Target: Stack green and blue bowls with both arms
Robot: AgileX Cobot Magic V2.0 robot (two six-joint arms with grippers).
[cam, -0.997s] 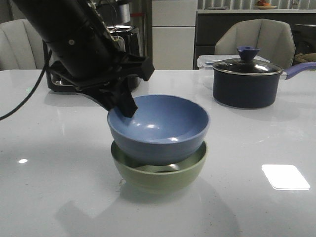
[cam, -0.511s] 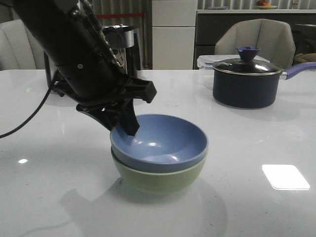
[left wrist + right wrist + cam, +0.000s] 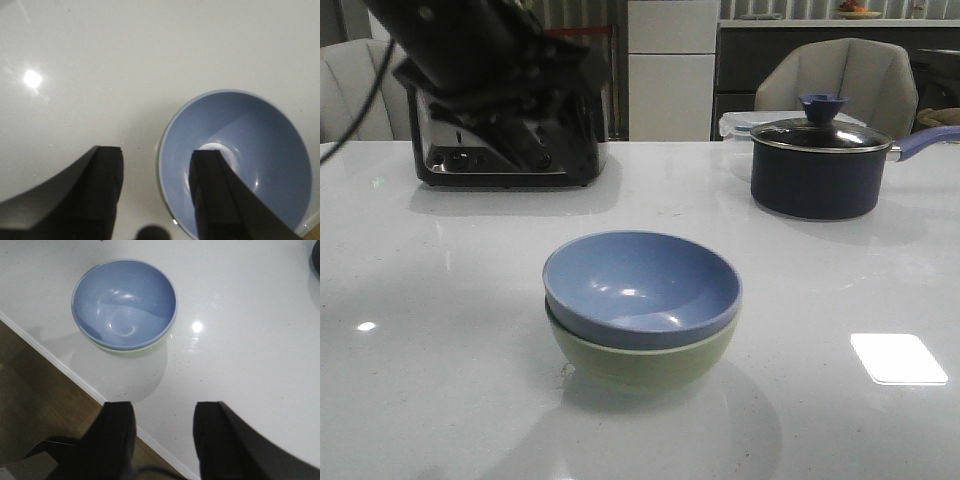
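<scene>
Lifted clear of the blue bowl (image 3: pixel 640 288) nested in the green bowl (image 3: pixel 642 357), left gripper (image 3: pixel 156 192) gapes; right gripper (image 3: pixel 162 437), wrist-view only, gapes too.

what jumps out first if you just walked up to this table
The blue bowl nested inside the green bowl, mid-table near the front edge, draws the eye. Above and to the left hangs the left end effector, open and empty, in front of a toaster. A dark lidded saucepan sits back right.

Matte plastic-looking blue bowl (image 3: pixel 640 287) & green bowl (image 3: pixel 645 358); glossy white table (image 3: pixel 840 300).
</scene>
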